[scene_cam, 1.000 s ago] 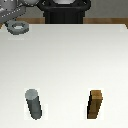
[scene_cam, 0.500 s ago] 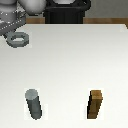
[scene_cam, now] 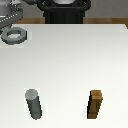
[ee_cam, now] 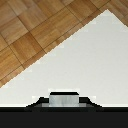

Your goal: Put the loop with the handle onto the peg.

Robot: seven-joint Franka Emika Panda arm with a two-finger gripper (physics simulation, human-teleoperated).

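The loop with the handle (scene_cam: 15,36), a flat grey ring with a round hole, hangs at the far corner of the table on the exterior view's left. My gripper (scene_cam: 11,26) is directly above it, shut on its handle. In the wrist view the grey handle tab (ee_cam: 64,99) sits between my dark fingers (ee_cam: 35,105). The ring itself is hidden there. The peg (scene_cam: 33,104), an upright grey cylinder, stands near the front of the table on the exterior view's left, far from the loop.
A brown wooden block (scene_cam: 96,105) stands upright near the front on the exterior view's right, level with the peg. The robot's black base (scene_cam: 65,12) is at the back edge of the white table (scene_cam: 75,60). Wooden floor (ee_cam: 35,30) lies beyond the table edge.
The loop has come down and out from under the gripper into fuller view with the gripper holding it. It has moved back and to the left in the last half second. Peg and block have not moved.
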